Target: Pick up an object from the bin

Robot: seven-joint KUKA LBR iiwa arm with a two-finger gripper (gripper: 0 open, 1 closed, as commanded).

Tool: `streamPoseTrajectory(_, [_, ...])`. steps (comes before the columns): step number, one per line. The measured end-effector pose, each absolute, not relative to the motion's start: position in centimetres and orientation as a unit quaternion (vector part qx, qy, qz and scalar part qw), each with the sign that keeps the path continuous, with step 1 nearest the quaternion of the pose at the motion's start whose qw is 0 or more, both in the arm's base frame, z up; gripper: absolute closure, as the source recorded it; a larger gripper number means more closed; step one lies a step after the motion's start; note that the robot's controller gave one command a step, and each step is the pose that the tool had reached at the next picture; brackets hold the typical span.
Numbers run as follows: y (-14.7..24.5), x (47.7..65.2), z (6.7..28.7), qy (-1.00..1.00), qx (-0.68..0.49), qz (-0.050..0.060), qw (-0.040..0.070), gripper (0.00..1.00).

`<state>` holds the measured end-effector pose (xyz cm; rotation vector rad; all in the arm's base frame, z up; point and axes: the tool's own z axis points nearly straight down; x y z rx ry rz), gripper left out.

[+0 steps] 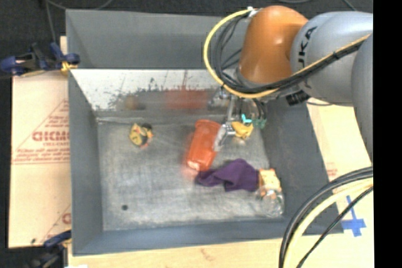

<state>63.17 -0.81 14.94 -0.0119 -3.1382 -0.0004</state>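
Grey metal bin, scuffed floor, few loose things. Gripper hung low near back wall, just beside top end of orange oblong block; could not tell whether spread or closed. Nothing lifted; grasp and lift judged left. Crumpled purple cloth touched block's lower end; small yellow lump well apart.

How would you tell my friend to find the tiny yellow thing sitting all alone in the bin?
Find the grey bin and look at the left part of its floor, far from the gripper. A small yellow and brown lump lies there alone. The orange block and purple cloth are bigger and sit together in the middle; the lump touches nothing.
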Motion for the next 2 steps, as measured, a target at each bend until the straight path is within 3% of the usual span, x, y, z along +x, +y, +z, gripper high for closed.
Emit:
streamPoseTrajectory(1, [-0.8,63.4,15.4,-1.0,-0.004,0.0,-0.002,0.0])
streamPoseTrajectory(2, [0.3,63.5,8.1,-0.988,0.153,0.001,-0.002,1.0])
